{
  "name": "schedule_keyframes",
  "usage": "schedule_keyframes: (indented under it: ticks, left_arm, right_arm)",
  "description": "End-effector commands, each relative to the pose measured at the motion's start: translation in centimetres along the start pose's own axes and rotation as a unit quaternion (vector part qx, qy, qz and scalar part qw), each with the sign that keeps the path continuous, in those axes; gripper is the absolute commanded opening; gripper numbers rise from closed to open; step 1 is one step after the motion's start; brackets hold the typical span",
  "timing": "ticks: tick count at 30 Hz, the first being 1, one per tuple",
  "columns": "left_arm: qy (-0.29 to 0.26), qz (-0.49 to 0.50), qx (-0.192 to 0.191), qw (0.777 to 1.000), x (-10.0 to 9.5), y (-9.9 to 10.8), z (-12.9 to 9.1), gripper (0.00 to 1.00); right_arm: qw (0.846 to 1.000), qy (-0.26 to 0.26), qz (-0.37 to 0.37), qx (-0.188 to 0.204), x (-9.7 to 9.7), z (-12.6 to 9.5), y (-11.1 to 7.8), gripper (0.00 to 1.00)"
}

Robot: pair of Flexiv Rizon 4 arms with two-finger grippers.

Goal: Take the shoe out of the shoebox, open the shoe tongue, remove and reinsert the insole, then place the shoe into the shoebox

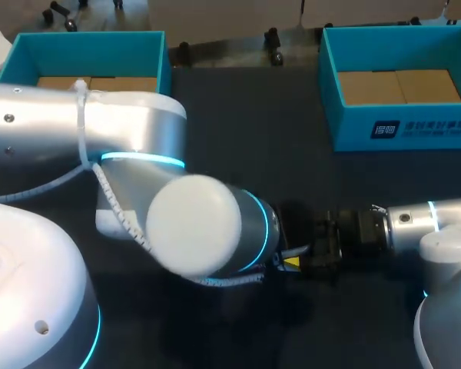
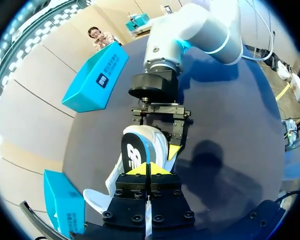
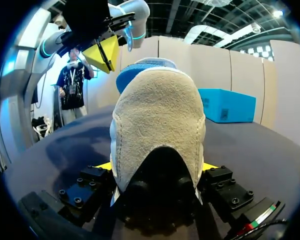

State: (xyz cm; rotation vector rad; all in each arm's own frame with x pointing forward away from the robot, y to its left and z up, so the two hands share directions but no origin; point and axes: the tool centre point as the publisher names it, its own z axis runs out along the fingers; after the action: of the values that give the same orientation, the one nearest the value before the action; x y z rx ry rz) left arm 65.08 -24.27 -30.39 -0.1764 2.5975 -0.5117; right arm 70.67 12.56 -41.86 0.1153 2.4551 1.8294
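My right tool (image 3: 157,166) clamps the shoe (image 3: 157,107) from both sides; my left tool (image 2: 147,169) hangs clenched by the insole. This looks like the insole step: next, part the fingers and pinch it.

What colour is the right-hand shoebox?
The shoebox is turquoise; best seen in the head view.

The head view looks down from above and behind onto the table (image 1: 246,138), my left arm (image 1: 138,146) close under the lens. The left wrist view faces along the left claw (image 2: 148,169) at the right claw (image 2: 151,140), the shoe (image 2: 138,150) near. The right wrist view sits low against the shoe's heel, facing left; both wrist views share the shoe and the claws
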Motion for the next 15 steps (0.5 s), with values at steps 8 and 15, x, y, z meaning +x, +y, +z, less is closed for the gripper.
schedule_keyframes:
  ticks: [8,15]
  left_arm:
    - [-0.020,-0.001,0.008,1.000,0.6,-0.5,-1.1,0.00]
    - [-0.041,-0.005,0.008,0.999,0.7,-1.4,-3.4,0.00]
  right_arm:
    - [1.000,0.000,0.000,0.003,0.1,0.0,0.1,0.00]
    - [1.000,0.000,0.000,0.003,0.1,0.0,0.1,0.00]
